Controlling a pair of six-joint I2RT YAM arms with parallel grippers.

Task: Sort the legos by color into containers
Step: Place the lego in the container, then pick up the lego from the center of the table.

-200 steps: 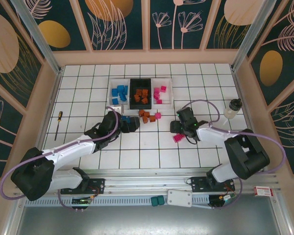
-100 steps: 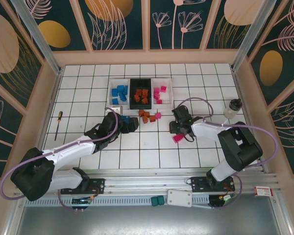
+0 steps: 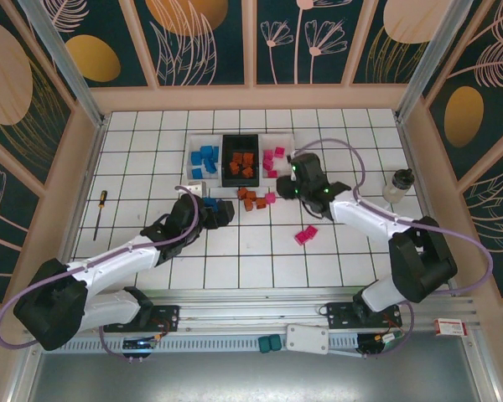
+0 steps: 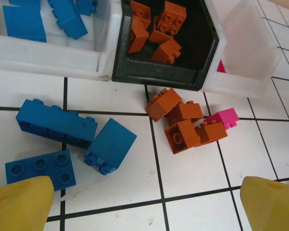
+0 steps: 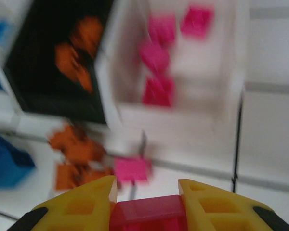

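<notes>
Right fingers: my right gripper (image 5: 147, 204) is clamped narrow on a magenta pink plastic brick (image 5: 147, 215), held above the tiles.
Right position: just in front of the white open-top bin (image 5: 183, 125) with pink bricks in it; wrist view blurred.
Left fingers: my left gripper (image 4: 144, 207) is spread wide with nothing between the pads.
Under left: three blue plastic bricks (image 4: 55, 122) loose on the white tiled table (image 4: 125, 192).
Orange-brown bricks (image 4: 183, 122): loose cluster in front of the black bin (image 4: 159, 79), one pink brick (image 4: 222, 118) touching it.
Left white bin (image 4: 43, 53): blue bricks inside.
Stray pink pair (image 3: 306, 235): on the tiles, well apart from both grippers.
</notes>
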